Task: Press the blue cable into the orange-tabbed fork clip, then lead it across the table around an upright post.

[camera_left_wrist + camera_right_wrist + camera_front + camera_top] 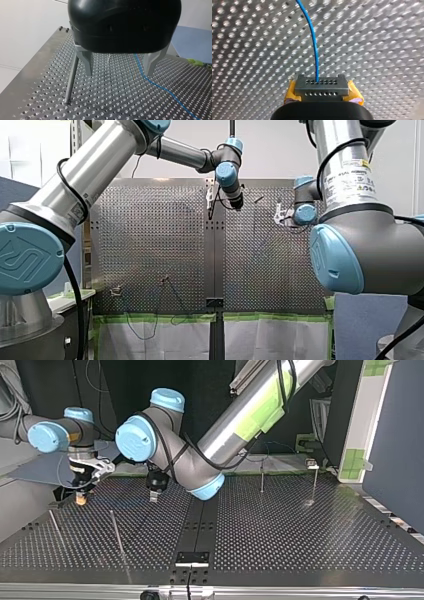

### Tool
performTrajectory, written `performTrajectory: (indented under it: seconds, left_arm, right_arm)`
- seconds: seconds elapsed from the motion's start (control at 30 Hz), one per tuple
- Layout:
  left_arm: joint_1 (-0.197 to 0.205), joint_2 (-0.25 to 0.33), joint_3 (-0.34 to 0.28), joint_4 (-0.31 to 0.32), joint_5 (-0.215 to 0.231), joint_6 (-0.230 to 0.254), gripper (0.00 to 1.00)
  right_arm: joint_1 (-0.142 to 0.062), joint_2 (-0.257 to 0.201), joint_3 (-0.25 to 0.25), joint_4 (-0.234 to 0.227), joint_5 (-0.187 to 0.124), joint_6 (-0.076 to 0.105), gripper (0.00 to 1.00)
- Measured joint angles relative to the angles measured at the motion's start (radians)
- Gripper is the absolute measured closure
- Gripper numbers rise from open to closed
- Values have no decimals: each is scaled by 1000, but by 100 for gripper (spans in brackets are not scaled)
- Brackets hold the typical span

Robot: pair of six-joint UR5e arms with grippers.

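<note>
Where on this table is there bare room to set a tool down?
In the top view, the table is bare at its near right, bordered by a plain post, a clip-topped post and the near edge. Crowded far left: my right end effector gripping the blue cable, my left end effector, two rods.

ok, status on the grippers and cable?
Right gripper shut on blue cable. Left gripper open, empty. Post close beside left gripper.

Thin blue cable (160, 87) snaking across table (45, 65), upright post (71, 77) standing apart
</note>
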Motion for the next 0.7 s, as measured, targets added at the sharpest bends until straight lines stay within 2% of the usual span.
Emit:
performTrajectory:
  seconds: [0.3, 0.5, 0.7]
  left_arm:
    - [1, 0, 0, -1, 0, 0, 3]
    - [2, 0, 0, -1, 0, 1, 3]
    - [2, 0, 0, -2, 0, 1, 3]
  right_arm:
    - [4, -84, 25, 75, -8, -35, 100]
    - [8, -123, 72, 84, -3, -46, 100]
    - [15, -129, 101, 84, 5, -55, 100]
